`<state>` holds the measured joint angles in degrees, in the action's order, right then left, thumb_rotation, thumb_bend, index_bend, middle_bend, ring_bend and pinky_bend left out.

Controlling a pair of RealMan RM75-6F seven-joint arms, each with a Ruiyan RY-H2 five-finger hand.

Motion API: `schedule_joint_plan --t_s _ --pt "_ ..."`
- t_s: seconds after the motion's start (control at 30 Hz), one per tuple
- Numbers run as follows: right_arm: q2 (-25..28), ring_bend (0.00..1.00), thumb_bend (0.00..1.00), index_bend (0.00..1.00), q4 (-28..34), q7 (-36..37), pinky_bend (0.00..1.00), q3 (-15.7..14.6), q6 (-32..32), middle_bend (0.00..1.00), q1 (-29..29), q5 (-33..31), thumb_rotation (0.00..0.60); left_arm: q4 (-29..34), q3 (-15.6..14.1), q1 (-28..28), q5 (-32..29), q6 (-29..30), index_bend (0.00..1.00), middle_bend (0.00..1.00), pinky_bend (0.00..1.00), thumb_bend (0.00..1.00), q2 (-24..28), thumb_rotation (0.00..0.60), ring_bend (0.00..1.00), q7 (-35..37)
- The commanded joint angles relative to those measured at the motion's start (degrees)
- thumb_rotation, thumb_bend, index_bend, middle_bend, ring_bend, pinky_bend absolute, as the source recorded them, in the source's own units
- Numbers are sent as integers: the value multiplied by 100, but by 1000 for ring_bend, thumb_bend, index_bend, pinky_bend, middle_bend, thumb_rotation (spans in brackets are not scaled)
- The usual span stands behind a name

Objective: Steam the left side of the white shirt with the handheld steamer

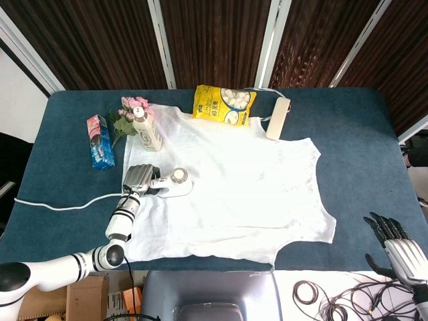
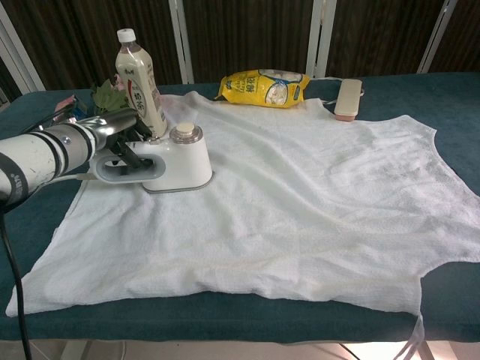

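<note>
The white shirt (image 1: 234, 187) (image 2: 300, 202) lies spread flat on the blue table. A white handheld steamer (image 1: 175, 183) (image 2: 176, 159) stands on the shirt's left part, its flat face down on the cloth. My left hand (image 1: 139, 178) (image 2: 112, 139) grips the steamer's handle, with the silver forearm reaching in from the lower left. The steamer's white cord (image 1: 67, 204) trails left across the table. My right hand (image 1: 396, 247) hangs off the table's near right corner, fingers apart, holding nothing; the chest view does not show it.
A drink bottle (image 1: 147, 130) (image 2: 137, 73) stands just behind the steamer, next to pink flowers (image 1: 131, 110) and a blue packet (image 1: 99, 141). A yellow snack bag (image 1: 224, 104) (image 2: 265, 88) and a beige power strip (image 1: 277, 118) (image 2: 348, 99) lie at the shirt's far edge.
</note>
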<state>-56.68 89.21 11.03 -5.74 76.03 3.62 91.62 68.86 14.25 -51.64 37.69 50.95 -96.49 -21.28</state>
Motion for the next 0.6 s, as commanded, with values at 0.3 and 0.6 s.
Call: schedule_joint_plan --t_s 0.3,0.6 --pt "-13 0 363 0 10 -46 0 3 -8 0 5 -21 600 -1269 371 -50 -437 -183 667 769 646 557 -229 600 788 -33" --pt "-20 0 363 0 16 -73 0 12 0 0 -1 -49 600 -1327 430 97 -221 -315 667 769 646 557 -174 600 788 152"
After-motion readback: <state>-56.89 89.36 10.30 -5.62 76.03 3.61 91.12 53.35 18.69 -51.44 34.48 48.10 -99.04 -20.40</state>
